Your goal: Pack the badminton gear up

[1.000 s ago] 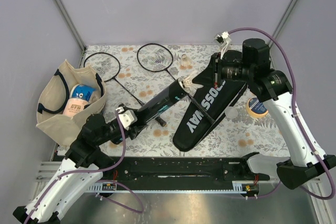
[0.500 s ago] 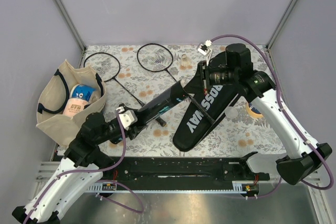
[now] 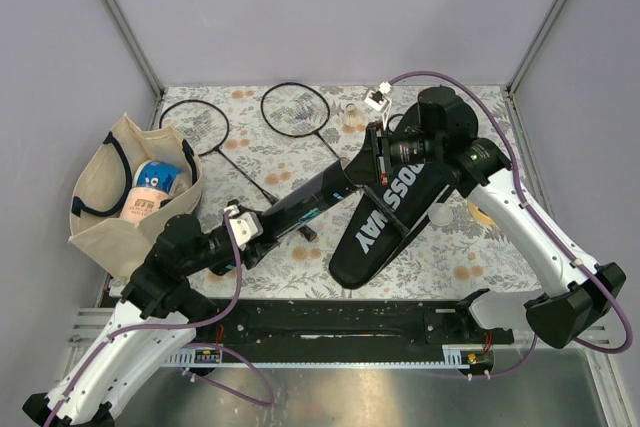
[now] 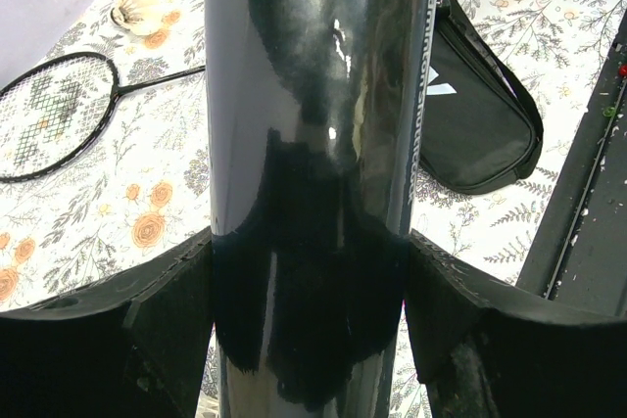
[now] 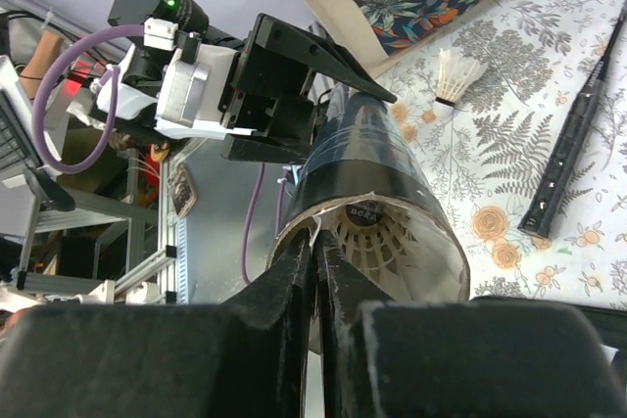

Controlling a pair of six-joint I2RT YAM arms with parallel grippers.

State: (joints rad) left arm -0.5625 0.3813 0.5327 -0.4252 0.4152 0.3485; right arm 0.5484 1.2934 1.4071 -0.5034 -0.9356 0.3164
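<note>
Since a second ago the right arm has swung in from the back right, and the right gripper (image 5: 315,245) now sits at the open mouth of the tube (image 3: 303,201). The shuttlecock (image 5: 377,242) that showed just outside that end is now seated inside it.

From above we see only part of the mouth's rim, as the right gripper covers the rest. The wrist covers the first letters on the cover (image 3: 385,219), which reads only "OSSWAY". The tape roll (image 3: 476,209) is a sliver behind the right forearm. One racquet (image 3: 296,110) runs its shaft under the tube; the other racquet (image 3: 195,127) lies beside the tote bag (image 3: 100,217). In the left wrist view the tube fills the middle and its far end is cut off.

The right jaws stand almost pressed together, with a thin slit between them in which we see nothing. Their tips are at the rim, and the shuttlecock is just beyond them inside the tube. The left gripper (image 4: 309,276) has its jaws spread wide and clamped on the tube's near end, one on either side, holding it slanted above the table (image 3: 460,257). A second shuttlecock (image 5: 458,75) lies on the cloth near the tote bag.
</note>
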